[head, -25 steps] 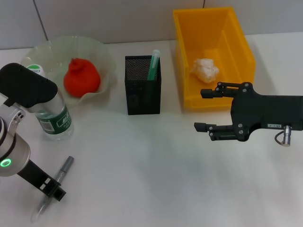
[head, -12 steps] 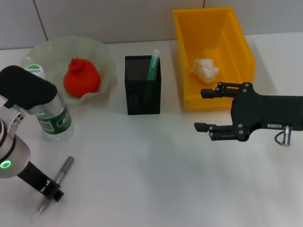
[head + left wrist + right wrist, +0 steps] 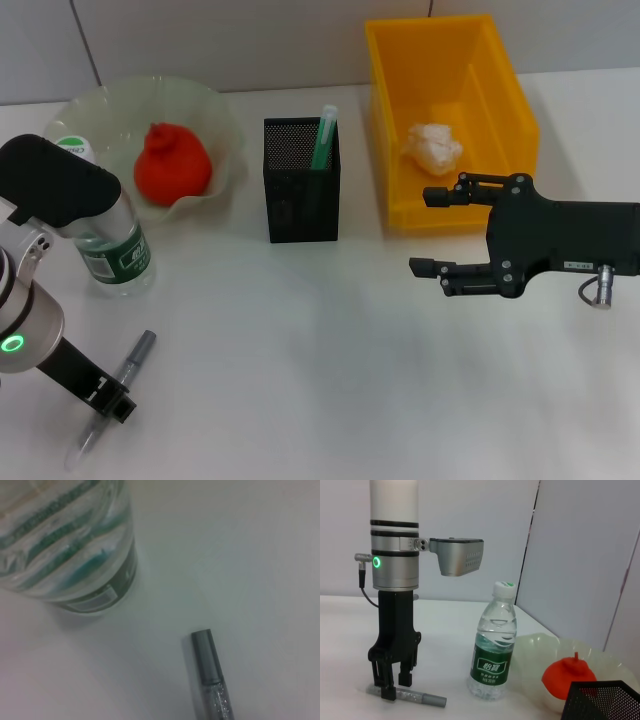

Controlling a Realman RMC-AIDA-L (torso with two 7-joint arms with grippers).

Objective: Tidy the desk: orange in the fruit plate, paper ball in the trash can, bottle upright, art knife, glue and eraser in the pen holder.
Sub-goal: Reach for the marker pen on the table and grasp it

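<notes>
Almost nothing has moved; the left hand [image 3: 100, 400] has narrowed slightly over the grey art knife [image 3: 130, 362].

Head view: the right hand [image 3: 432, 230] hovers spread beside the trash can [image 3: 505, 110], which holds the paper ball [image 3: 433, 146].

Right wrist view: left fingers [image 3: 387, 692] straddle the knife on the table [image 3: 445, 630], near the upright bottle [image 3: 495, 645].

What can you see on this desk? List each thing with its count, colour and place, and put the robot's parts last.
Orange: one, red-orange, in the plate.
Plate: one, pale green, desk's far left.
Bottle: one, clear with green label, upright beside the plate.
Pen holder: one, black mesh, centre, green stick inside.
Paper ball: one, white, in the bin.
Bin: one, yellow, far right.
Knife: one, grey, lying near left.
Left gripper: open, straddling the knife.
Right gripper: open, beside the bin.
</notes>
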